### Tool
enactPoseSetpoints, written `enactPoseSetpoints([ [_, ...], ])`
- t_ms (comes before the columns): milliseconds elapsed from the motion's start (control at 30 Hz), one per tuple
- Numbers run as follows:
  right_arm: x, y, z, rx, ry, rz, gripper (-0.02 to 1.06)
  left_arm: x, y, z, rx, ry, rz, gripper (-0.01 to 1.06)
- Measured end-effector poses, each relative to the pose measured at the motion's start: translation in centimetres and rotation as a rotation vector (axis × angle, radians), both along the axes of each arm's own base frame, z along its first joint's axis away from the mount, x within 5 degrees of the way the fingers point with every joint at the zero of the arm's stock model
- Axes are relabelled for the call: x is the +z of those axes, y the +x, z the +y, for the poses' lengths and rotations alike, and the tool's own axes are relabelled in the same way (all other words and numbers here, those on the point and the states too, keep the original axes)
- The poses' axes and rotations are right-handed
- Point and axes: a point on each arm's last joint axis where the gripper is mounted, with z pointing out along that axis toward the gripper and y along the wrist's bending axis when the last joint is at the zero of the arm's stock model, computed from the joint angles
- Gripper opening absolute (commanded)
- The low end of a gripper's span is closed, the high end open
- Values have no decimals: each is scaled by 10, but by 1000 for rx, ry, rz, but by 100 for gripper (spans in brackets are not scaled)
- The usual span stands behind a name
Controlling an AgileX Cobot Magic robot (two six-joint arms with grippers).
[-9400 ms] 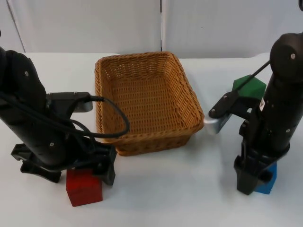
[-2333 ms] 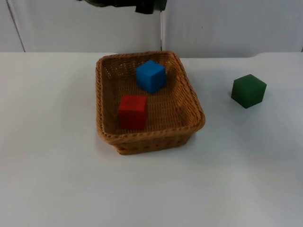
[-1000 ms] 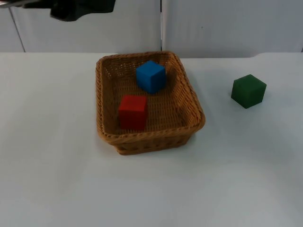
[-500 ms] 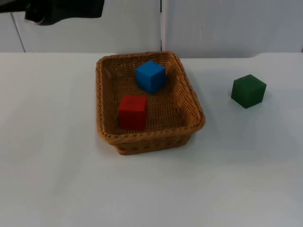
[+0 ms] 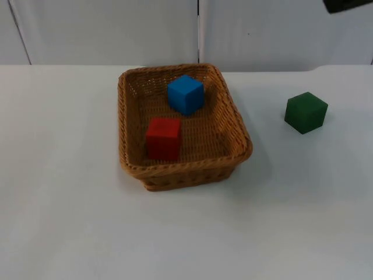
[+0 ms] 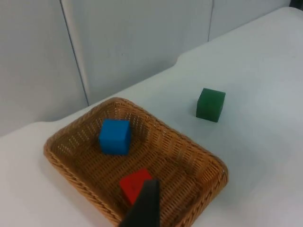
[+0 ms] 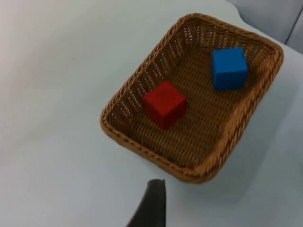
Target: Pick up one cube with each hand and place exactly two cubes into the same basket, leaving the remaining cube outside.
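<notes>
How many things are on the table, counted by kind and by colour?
Blue cube: 1, in the basket
Red cube: 1, in the basket
Green cube: 1, on the table outside the basket
Basket: 1
Total: 4 things, 3 of them cubes

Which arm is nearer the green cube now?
Right, probably. The right arm is raised at the far right, behind the green cube; the left gripper hovers by the basket, the cube beyond it.
</notes>
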Motion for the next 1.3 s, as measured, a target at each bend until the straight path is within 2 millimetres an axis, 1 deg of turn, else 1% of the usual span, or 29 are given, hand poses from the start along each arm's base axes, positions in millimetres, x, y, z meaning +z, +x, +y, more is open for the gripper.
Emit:
enactPoseSetpoints([
  [33,-2,-3,-1,-1,0,1,78,1,-2,1,-3,4,-1,87],
  [167,-3,-29,-16,-2,16,-27,78,7,-20,10,-15,16,-31,87],
  [200,-3,-29,-16,-2,16,-27,78,7,-20,10,-15,16,-31,87],
  [267,-2,-45,-25,-3,34,-55,78,10,-28,14,-19,11,-44,87],
  [333,-3,-56,-31,-5,44,-73,78,12,-35,17,-25,11,-56,87],
  [367,-3,-56,-31,-5,44,-73,78,12,-35,17,-25,11,-56,87],
  [500,-9,-78,-43,-10,66,-97,78,13,-44,22,-34,29,-58,87],
  [533,-9,-78,-43,-10,66,-97,78,13,-44,22,-34,29,-58,87],
  [700,-22,-102,-57,-17,87,-114,78,8,-54,26,-44,55,-38,87],
  [733,-22,-102,-57,-17,87,-114,78,8,-54,26,-44,55,-38,87],
  [867,-30,-118,-65,-30,118,-126,78,-5,-64,32,-39,51,-40,87],
  [933,-30,-125,-69,-34,137,-143,78,-16,-71,36,-28,47,-32,87],
  [967,-30,-125,-69,-34,137,-143,78,-16,-71,36,-28,47,-32,87],
  [1033,-29,-132,-72,-31,147,-154,78,-27,-77,40,-14,39,-22,87],
  [1100,-28,-139,-76,-27,159,-173,78,-33,-86,46,-3,34,-28,87],
  [1133,-28,-139,-76,-27,159,-173,78,-33,-86,46,-3,34,-28,87],
  [1200,-27,-145,-80,-24,172,-194,78,-36,-94,52,14,31,-38,87],
  [1300,-33,-155,-85,-20,180,-210,78,-38,-108,62,56,13,-43,87],
])
